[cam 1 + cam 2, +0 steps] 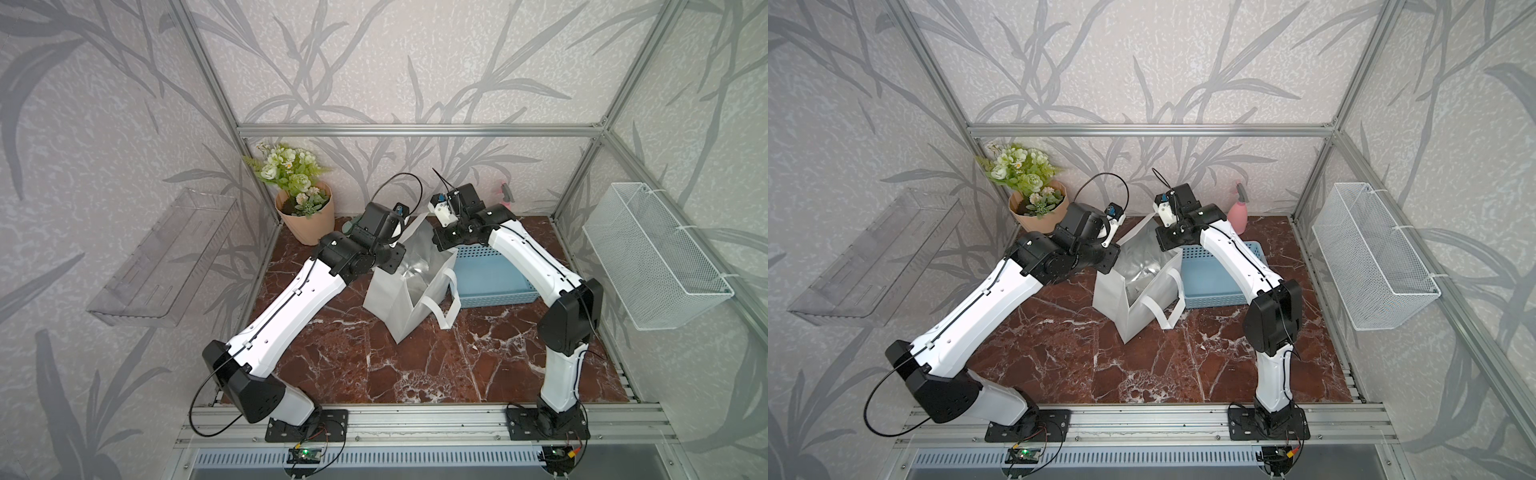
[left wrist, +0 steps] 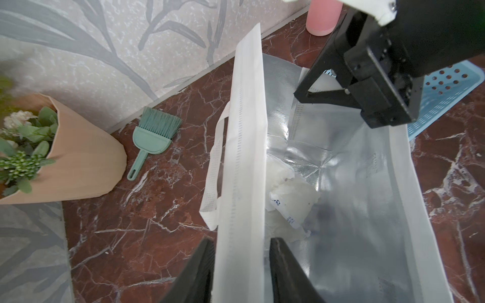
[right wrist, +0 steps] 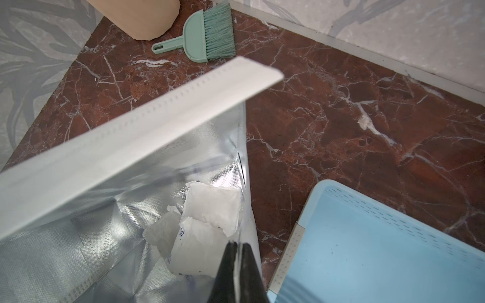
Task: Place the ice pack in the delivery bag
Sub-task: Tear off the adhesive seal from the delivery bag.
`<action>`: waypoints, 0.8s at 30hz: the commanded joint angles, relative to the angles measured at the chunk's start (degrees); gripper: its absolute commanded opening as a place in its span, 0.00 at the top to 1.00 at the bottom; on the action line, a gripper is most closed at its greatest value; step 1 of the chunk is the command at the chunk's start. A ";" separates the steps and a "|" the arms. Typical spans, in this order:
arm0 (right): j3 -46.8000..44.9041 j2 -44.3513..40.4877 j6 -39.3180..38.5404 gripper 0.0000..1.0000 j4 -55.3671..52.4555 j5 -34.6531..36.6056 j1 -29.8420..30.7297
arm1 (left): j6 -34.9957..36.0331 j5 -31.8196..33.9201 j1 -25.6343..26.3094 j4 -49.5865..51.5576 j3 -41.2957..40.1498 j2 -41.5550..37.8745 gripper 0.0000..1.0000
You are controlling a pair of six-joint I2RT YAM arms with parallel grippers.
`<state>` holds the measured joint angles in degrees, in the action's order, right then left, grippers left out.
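The delivery bag (image 1: pixel 386 299) stands open at centre frame in both top views, with the ice pack (image 3: pixel 210 207) lying on its foil bottom. The right gripper (image 3: pixel 238 244) is pinched tight on the bag's rim. The left gripper (image 2: pixel 240 241) straddles the opposite rim with its jaws apart. The blue basket (image 1: pixel 494 297) sits just right of the bag.

This looks like a robotics lab cell dressed up as a home corner. A bare aluminium frame (image 1: pixel 415 131) holds leaf-patterned wallpaper panels (image 1: pixel 374 62) around a marble-look surface (image 1: pixel 374 365), and two robot arms (image 1: pixel 291 307) are bolted to a metal rail (image 1: pixel 415 419) at its front edge. The props are homely: a potted bouquet (image 1: pixel 307 220), a pink spray bottle (image 1: pixel 1237 216), a small green brush (image 2: pixel 151 136) and a wall-hung wire basket (image 1: pixel 652 257).
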<state>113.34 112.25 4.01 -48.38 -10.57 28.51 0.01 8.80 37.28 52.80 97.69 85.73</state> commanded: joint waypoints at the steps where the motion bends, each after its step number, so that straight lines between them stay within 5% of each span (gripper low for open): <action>1: 1.19 1.44 -0.17 0.97 -0.49 0.02 0.47 | -0.01 2.31 0.25 1.08 2.97 0.69 0.65; 4: 1.40 1.61 -0.13 0.96 -0.58 0.06 0.58 | 0.21 2.74 0.23 1.02 3.30 0.92 0.75; 24: 2.06 2.10 -0.14 0.96 -0.90 0.11 1.06 | 0.48 5.00 0.08 1.10 0.68 0.84 0.75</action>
<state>114.08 112.71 4.03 -48.60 -10.55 29.17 0.19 12.27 37.34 53.19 99.22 86.37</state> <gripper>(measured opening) 0.042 0.256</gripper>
